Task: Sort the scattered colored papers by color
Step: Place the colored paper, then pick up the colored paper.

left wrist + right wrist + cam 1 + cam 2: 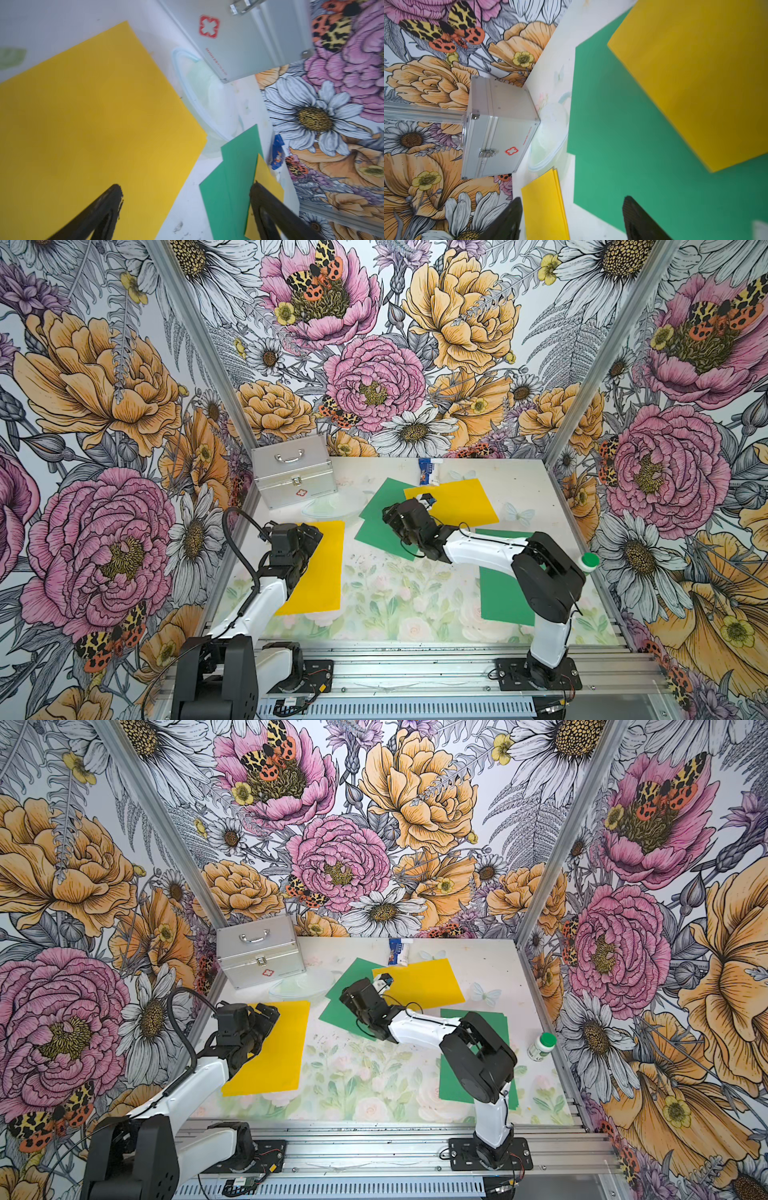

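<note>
Near the silver case (293, 470), a yellow paper (457, 502) is lying across green papers (374, 526) (thin, limp; probably best pinched at a free edge); left claw (186, 185) and right claw (573, 202) are gaping, empty.

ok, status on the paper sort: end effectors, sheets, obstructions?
Left end effector open; right end effector open above green sheets. Yellow sheet atop those, unsorted. Packet by its far edge.

A flat yellow stack (322, 572) of at least two sheets lies near the left edge of the bench (395, 593). Toward the middle rear, two overlapping green sheets (380, 526) lie skewed, with a single yellow sheet (461, 502) partly covering them. A green pile (503, 597) lies flat by the right edge.
</note>
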{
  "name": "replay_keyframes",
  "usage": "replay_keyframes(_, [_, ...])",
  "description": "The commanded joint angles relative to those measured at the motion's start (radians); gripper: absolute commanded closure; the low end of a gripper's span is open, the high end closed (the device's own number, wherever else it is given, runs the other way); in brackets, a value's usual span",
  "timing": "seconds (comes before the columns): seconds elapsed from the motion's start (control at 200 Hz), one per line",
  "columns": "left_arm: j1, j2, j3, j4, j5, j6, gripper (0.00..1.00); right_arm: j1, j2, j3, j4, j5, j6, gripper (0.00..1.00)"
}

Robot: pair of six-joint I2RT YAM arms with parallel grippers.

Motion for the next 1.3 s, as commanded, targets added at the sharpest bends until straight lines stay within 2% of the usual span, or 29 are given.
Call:
replay_keyframes(0.0, [-0.053,0.002,0.115,-0.043,-0.048,0.096,0.02,-0.116,-0.092,-0.006,-0.092,-0.093,-0.307,0.18])
replay_keyframes(0.08, [-0.094,0.059,0.192,-0.037,-0.034,0.131,0.02,-0.239,-0.112,-0.004,-0.163,-0.200,-0.426,0.16])
replay_keyframes(0.185, [-0.143,0.168,0.290,0.019,0.042,0.198,0.02,-0.426,-0.103,0.011,-0.236,-0.340,-0.529,0.15])
replay_keyframes(0.345, [-0.186,0.383,0.462,0.121,0.268,0.267,0.02,-0.651,-0.040,0.060,-0.318,-0.459,-0.613,0.14])
replay_keyframes(0.41, [-0.210,0.476,0.551,0.126,0.330,0.301,0.02,-0.720,0.043,0.123,-0.340,-0.547,-0.621,0.15])
replay_keyframes(0.47, [-0.222,0.585,0.642,0.150,0.434,0.322,0.02,-0.764,0.114,0.192,-0.360,-0.608,-0.641,0.15])
replay_keyframes(0.56, [-0.233,0.783,0.792,0.149,0.565,0.302,0.02,-0.782,0.207,0.334,-0.492,-0.611,-0.748,0.15])
replay_keyframes(0.641, [-0.249,0.906,0.888,0.145,0.601,0.283,0.02,-0.785,0.259,0.426,-0.612,-0.556,-0.828,0.15])
replay_keyframes(0.711, [-0.267,0.985,0.965,0.117,0.615,0.279,0.02,-0.792,0.267,0.428,-0.635,-0.517,-0.855,0.14])
replay_keyframes(0.916, [-0.306,1.204,1.209,-0.009,0.649,0.321,0.02,-0.816,0.286,0.389,-0.635,-0.522,-0.863,0.15])
replay_keyframes(1.021, [-0.315,1.270,1.279,-0.033,0.655,0.307,0.02,-0.825,0.300,0.387,-0.635,-0.540,-0.863,0.15])
replay_keyframes(1.296, [-0.348,1.344,1.333,-0.100,0.580,0.277,0.02,-0.831,0.345,0.392,-0.641,-0.571,-0.867,0.16])
